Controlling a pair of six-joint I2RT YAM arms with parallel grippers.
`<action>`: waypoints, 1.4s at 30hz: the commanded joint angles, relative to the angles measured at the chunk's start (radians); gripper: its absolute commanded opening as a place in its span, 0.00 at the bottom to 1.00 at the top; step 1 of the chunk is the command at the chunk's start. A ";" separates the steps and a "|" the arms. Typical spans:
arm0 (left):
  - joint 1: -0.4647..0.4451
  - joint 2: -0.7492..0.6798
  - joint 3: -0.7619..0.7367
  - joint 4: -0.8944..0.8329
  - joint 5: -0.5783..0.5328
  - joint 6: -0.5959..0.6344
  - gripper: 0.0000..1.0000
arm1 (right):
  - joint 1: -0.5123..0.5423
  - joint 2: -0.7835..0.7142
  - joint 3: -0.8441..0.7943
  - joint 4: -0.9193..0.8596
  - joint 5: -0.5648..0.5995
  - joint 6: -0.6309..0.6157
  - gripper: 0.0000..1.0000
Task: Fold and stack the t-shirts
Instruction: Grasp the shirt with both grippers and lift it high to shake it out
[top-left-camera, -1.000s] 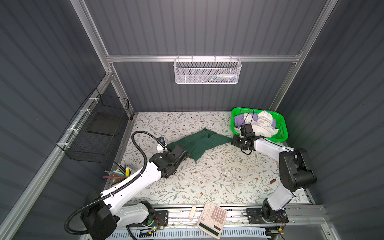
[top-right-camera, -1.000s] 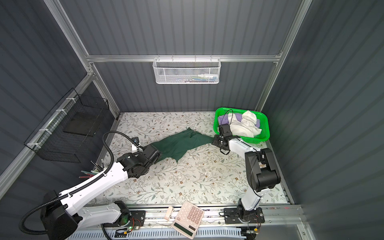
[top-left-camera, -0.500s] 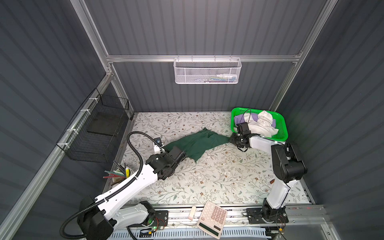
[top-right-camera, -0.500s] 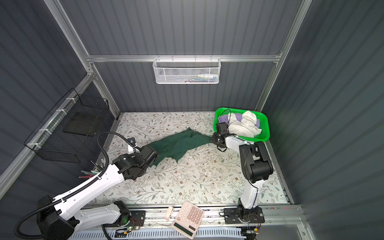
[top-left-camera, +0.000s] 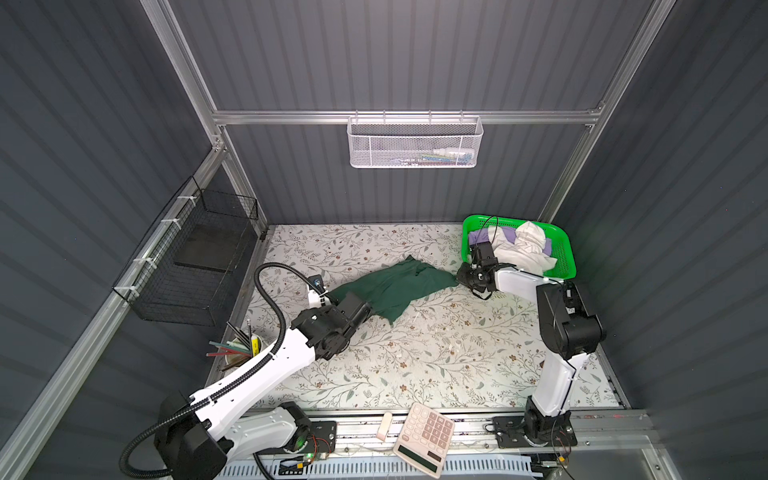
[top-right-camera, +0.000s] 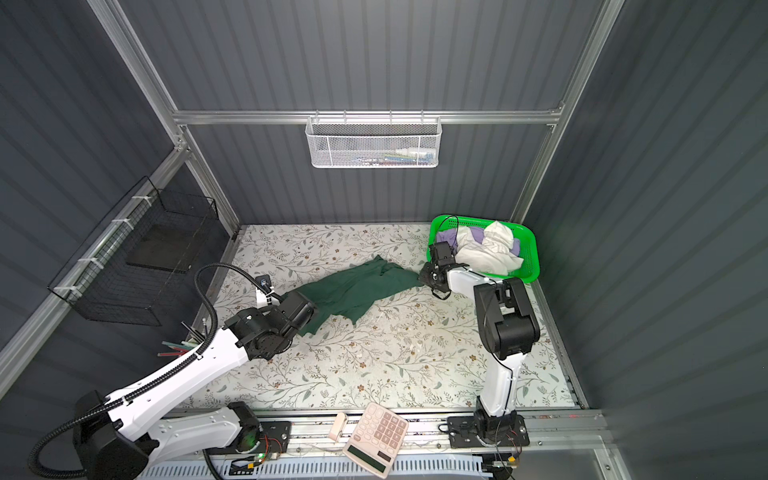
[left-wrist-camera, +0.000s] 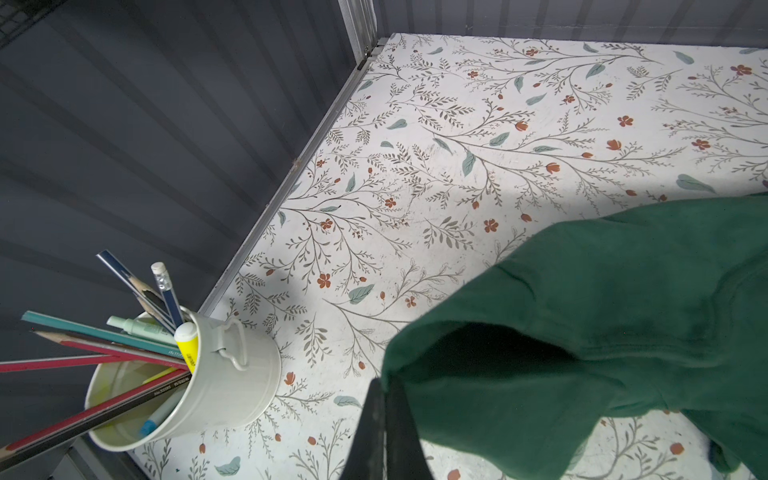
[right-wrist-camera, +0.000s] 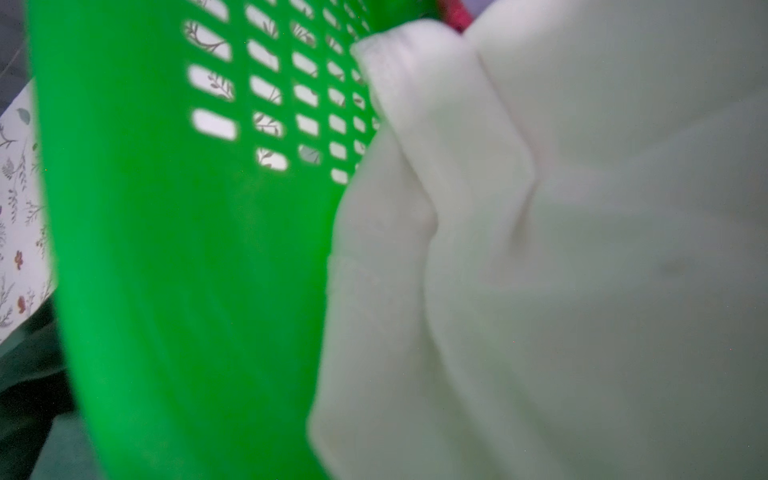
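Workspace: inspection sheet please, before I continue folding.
Surface: floral table, flat; few pale specks mid-table.
Job's things: dark green t-shirt crumpled, unfolded mid-table; white t-shirt and lavender t-shirt heaped in the green basket.
Clutter: pencil cup at the left edge; calculator on the front rail.
Claws: left claw shut on the green shirt's near edge; right claw shut at its far corner beside the basket, hold not confirmable.
Cables: black hose looping over the left arm; thin black cable arcing over the basket.
Surroundings: white wire basket on the back wall; black wire basket on the left wall.
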 joint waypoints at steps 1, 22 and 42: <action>0.004 -0.026 0.078 0.010 -0.057 0.042 0.00 | 0.023 -0.108 -0.009 -0.019 -0.003 -0.035 0.00; 0.004 -0.012 0.842 0.668 -0.023 0.951 0.00 | 0.173 -0.562 0.701 -0.247 -0.059 -0.365 0.00; 0.173 0.253 0.839 0.532 0.128 0.957 0.00 | 0.201 -0.386 0.678 -0.100 -0.028 -0.331 0.00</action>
